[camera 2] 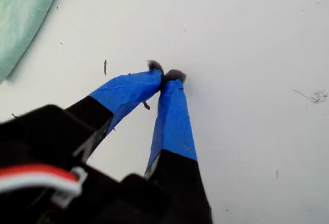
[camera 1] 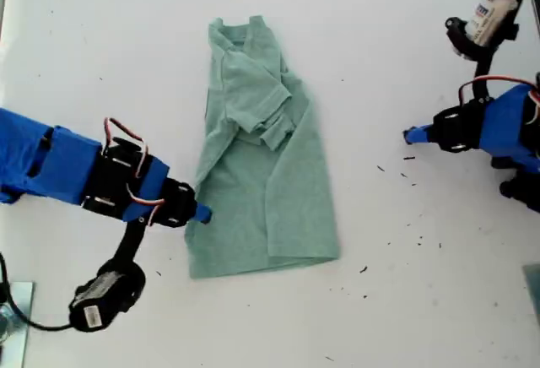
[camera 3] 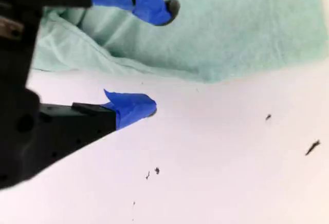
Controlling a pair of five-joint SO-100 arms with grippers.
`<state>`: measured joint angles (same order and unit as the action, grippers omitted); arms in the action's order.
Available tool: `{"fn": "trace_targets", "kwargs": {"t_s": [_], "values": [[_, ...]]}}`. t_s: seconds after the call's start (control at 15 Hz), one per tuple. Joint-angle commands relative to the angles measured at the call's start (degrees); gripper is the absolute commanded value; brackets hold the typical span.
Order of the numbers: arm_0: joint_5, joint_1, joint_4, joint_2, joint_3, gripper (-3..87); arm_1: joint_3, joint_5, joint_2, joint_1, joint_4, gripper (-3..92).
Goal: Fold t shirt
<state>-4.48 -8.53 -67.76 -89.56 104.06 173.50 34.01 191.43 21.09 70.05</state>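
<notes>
Exterior view: t shirt (camera 1: 261, 165) lies near the table's (camera 1: 110, 39) middle, neck toward the far edge, hem toward the near edge. Only the long side toward the exterior view's right is already folded inward, one sleeve lying on top around mid-body, and it is still wide at the hem; judged next step is folding the left side inward. My second gripper (camera 1: 199, 211) sits at the shirt's side edge facing the exterior view's left, low near the hem, prob. placed there to take that edge or corner. My first gripper (camera 1: 411, 135) is parked well apart from the cloth, toward the exterior view's right, over bare table; looks idle or waiting. Both arms are cut off by the frame edges, bases not seen.

First wrist view: first gripper (camera 2: 165, 74) has its taped tips touching each other, closed on nothing, bare table under them. Only a sliver of shirt (camera 2: 23, 13) shows at one corner. Dark specks on the table; can't tell what they are.

Second wrist view: second gripper (camera 3: 162, 59) is wide apart, nothing held. One fingertip (camera 3: 157, 9) is over the cloth, the other (camera 3: 133, 106) over bare table, so the shirt's edge (camera 3: 205, 34) runs between the jaws. Whether the upper tip touches the fabric: can't tell. Layers under the fold are hidden; the gripper body blocks the rest.
</notes>
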Motion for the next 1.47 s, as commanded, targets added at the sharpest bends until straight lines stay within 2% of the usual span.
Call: {"fn": "trace_targets", "kwargs": {"t_s": [0.0,0.13,0.33,0.47,0.53,0.73,0.93,1.0,1.07,1.13,1.27,1.4], "values": [[-0.53,-0.88,3.6,2.9,0.44,-0.2,2.29,-0.09,0.88,0.35,1.05,2.6],[-3.34,-0.97,-0.97,-2.55,0.44,-0.2,2.46,-0.09,1.76,0.26,1.41,2.6],[-2.9,2.64,-9.32,-17.05,0.18,-0.1,2.55,-0.09,2.29,0.26,1.67,2.6],[-1.67,3.96,-12.13,-21.45,-3.87,-0.1,2.64,-0.09,2.55,0.26,1.85,2.6],[-0.09,4.57,-11.34,-21.09,-5.54,-0.2,2.64,-0.18,2.72,0.26,1.93,2.6],[4.31,4.22,-6.24,-9.4,-15.73,-0.2,2.72,-0.26,2.9,0.35,2.11,2.6],[9.67,4.48,-0.53,9.49,-40.61,-0.2,2.81,-0.26,2.99,0.44,2.11,2.6],[11.78,5.27,2.46,15.47,-47.99,-0.2,2.81,-0.35,2.99,0.44,2.2,2.6],[14.59,6.24,8.96,18.37,-49.22,-0.2,2.81,-0.53,3.08,0.35,2.2,2.6],[15.29,7.47,12.83,21.53,-49.39,4.8,2.81,-0.62,3.08,0.26,2.29,2.6],[19.07,9.05,18.28,27.69,-50.36,22.5,2.9,-0.7,3.34,0.09,2.46,2.6],[21.62,9.49,21.09,29.62,-50.45,27.3,2.9,-0.7,3.52,0.18,2.55,2.6]]}}
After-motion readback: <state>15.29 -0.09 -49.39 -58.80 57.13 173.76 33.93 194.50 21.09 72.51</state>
